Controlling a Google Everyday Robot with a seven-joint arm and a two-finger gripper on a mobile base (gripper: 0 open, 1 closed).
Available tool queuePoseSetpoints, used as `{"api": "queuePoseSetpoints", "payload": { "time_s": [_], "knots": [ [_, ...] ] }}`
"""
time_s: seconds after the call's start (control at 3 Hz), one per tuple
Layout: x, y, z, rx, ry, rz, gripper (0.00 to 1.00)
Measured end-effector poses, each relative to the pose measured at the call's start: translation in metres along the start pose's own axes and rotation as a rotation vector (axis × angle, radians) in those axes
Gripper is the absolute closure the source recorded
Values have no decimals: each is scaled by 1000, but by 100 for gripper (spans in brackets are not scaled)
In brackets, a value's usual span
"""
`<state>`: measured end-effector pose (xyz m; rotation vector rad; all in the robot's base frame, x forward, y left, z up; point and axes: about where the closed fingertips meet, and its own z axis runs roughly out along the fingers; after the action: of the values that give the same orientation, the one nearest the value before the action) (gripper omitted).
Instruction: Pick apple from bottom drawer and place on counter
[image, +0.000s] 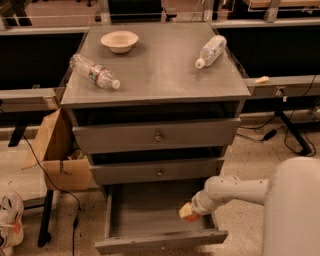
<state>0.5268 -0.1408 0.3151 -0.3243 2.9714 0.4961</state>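
The bottom drawer (142, 216) is pulled open below two shut grey drawers. My gripper (193, 209) is at the end of the white arm, which reaches in from the lower right over the drawer's right side. It is shut on the small red and yellowish apple (187, 215), which is held well above the drawer floor near the right wall. The counter (160, 70) is the grey top of the cabinet, above.
On the counter lie a beige bowl (119, 40) at the back left, a clear water bottle (94, 71) on the left and a white bottle (211, 51) on the right. A cardboard box (55, 150) and a shoe (10, 222) are on the floor to the left.
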Motion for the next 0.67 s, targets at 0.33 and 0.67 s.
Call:
{"api": "queuePoseSetpoints", "payload": {
  "time_s": [0.33,0.67],
  "knots": [
    [11,-20,-113,79,-50,-18,100],
    [24,-15,-193,151,-80,6,100]
  ]
}}
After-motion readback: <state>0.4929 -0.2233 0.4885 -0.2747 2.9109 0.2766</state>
